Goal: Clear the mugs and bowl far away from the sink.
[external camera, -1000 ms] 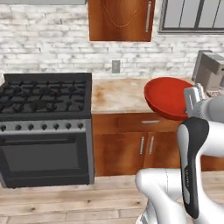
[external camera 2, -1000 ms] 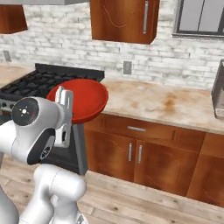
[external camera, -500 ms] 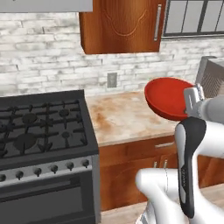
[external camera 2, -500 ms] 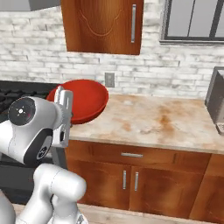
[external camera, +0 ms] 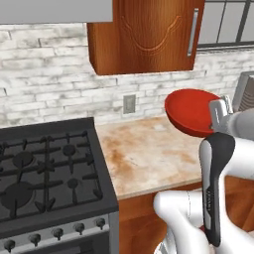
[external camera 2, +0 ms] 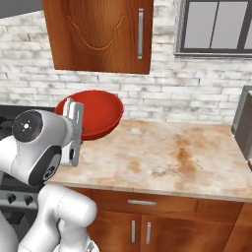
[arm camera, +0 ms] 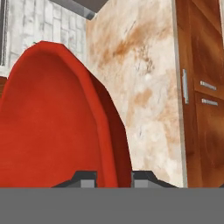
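Note:
The wide glossy red bowl (external camera: 191, 112) hangs tilted in the air above the marbled counter (external camera: 149, 154), held by its rim. My gripper (arm camera: 113, 178) is shut on the bowl (arm camera: 57, 127), one finger on each side of the rim. From the right side the bowl (external camera 2: 96, 114) shows just behind the hand (external camera 2: 75, 123), over the counter's left end. The mugs and the sink are out of view.
A black gas stove (external camera: 44, 173) stands left of the counter (external camera 2: 167, 157). A wooden wall cabinet (external camera: 146, 34) hangs above, a window (external camera 2: 216, 27) to the right. A grey appliance (external camera 2: 243, 125) sits at the counter's right end. Wooden drawers (arm camera: 203, 100) run below.
The base has driven closer to the counter and to the right, so the whole scene shifted. The bowl stays in the gripper's hold at the same place relative to the arm.

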Tool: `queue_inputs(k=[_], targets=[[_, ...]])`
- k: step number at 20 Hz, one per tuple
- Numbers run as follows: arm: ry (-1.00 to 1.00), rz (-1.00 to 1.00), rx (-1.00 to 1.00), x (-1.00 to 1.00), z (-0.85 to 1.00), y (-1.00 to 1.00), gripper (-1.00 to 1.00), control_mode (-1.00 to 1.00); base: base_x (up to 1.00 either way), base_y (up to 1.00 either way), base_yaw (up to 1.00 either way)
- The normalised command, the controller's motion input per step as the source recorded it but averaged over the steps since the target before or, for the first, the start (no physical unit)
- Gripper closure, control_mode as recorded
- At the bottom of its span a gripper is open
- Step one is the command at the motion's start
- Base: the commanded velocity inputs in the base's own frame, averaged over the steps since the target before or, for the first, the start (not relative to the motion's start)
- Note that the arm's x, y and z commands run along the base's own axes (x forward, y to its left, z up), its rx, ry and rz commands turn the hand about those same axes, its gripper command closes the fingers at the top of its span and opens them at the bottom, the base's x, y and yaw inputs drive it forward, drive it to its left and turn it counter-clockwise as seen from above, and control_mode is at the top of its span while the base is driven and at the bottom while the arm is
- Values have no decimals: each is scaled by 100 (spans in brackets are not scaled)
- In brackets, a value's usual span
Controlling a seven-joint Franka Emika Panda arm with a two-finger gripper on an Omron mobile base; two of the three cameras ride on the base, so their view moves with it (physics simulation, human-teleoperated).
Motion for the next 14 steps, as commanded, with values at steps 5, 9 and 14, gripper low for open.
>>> queue_inputs(k=[5,9,14], targets=[[0,0,0,0,0,0,100,100,16,-3,0],[0,0,0,0,0,0,100,100,4,-7,5],[0,0,0,0,0,0,100,100,12,0,13]])
